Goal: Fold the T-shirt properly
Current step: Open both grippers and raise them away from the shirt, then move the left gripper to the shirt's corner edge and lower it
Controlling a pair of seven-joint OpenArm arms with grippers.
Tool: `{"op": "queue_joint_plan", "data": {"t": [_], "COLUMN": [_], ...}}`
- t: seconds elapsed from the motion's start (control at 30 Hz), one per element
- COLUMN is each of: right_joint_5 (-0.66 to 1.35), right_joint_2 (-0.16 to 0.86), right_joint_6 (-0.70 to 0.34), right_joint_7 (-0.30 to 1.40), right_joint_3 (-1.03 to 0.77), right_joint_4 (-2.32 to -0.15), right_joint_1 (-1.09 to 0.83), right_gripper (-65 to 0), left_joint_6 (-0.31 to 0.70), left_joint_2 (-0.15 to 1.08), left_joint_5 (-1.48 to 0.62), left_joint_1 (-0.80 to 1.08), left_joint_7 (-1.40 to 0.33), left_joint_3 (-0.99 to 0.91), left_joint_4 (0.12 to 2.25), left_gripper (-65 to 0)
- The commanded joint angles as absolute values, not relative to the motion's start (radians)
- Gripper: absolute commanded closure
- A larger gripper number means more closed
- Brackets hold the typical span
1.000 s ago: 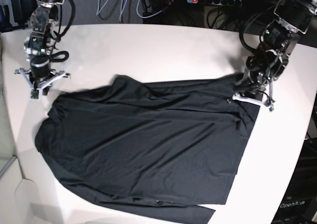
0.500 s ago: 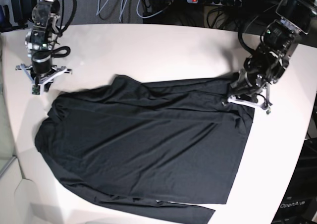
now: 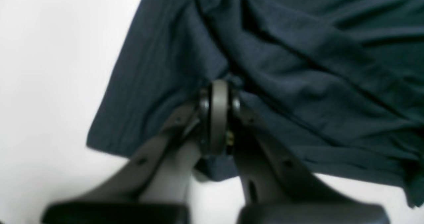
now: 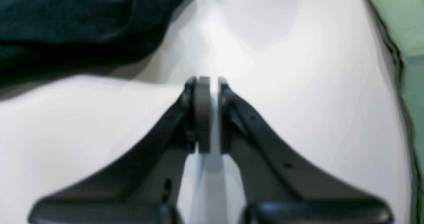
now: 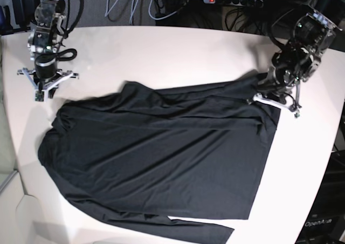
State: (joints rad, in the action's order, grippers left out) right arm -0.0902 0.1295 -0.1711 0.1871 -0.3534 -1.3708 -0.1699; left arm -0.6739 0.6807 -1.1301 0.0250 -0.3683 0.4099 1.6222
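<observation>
- The left gripper (image 3: 217, 94) is pinching a fold of the T-shirt (image 5: 156, 157) between its closed jaws, near the cloth's corner at the bench's far right side.
- In the left wrist view, the dark fabric is bunching into ridges around the fingertips (image 3: 218, 104) and is running off toward the upper right, with a straight hem edge lying on the white surface to the left.
- The right gripper (image 4: 207, 84) is sitting with its jaws nearly together and gripping nothing; only bare bench (image 4: 298, 68) is showing between and beyond them.
- That right gripper is hovering by the bench's far left corner, apart from the garment, whose rumpled edge is filling the upper left of the right wrist view.
- The T-shirt is lying spread flat across the middle of the bench, reaching from the left edge toward the right edge, with 1 narrow strip of cloth trailing along the near edge.
</observation>
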Motion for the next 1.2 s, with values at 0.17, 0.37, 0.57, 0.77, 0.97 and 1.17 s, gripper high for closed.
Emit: {"op": "queue_joint_plan", "data": {"t": [0.17, 0.37, 0.57, 0.77, 0.97, 1.17], "right_joint_5": [-0.088, -0.088, -0.088, -0.087, -0.085, -0.085], "right_joint_2": [0.140, 0.140, 0.140, 0.140, 0.140, 0.140], "right_joint_6": [-0.168, -0.168, -0.168, -0.168, -0.168, -0.168], "right_joint_7": [0.163, 0.163, 0.168, 0.168, 0.166, 0.166], "right_joint_3": [-0.358, -0.358, -0.357, -0.357, -0.358, -0.358], "right_joint_4": [-1.392, -1.432, -1.468, -1.469, -1.468, -1.468], "right_joint_1": [-0.165, -0.193, -0.197, -0.217, -0.220, -0.220], "right_gripper": [-2.2, -2.2, -2.3, -2.3, -2.2, -2.2], "left_joint_6": [-0.668, -0.665, -0.662, -0.662, -0.662, -0.662], "left_joint_2": [0.696, 0.694, 0.696, 0.722, 0.773, 0.766], "left_joint_5": [-1.096, -1.075, -1.075, -1.075, -1.075, -0.961], "left_joint_1": [0.024, 0.028, 0.030, 0.053, 0.136, 0.193], "left_joint_7": [-0.354, -0.354, -0.355, -0.355, -0.346, -0.346], "left_joint_3": [0.404, 0.404, 0.412, 0.410, 0.403, 0.401], "left_joint_4": [1.633, 1.635, 1.664, 1.719, 1.725, 1.724], "left_gripper": [0.0, -1.5, -25.6, -20.9, -21.0, -27.3]}}
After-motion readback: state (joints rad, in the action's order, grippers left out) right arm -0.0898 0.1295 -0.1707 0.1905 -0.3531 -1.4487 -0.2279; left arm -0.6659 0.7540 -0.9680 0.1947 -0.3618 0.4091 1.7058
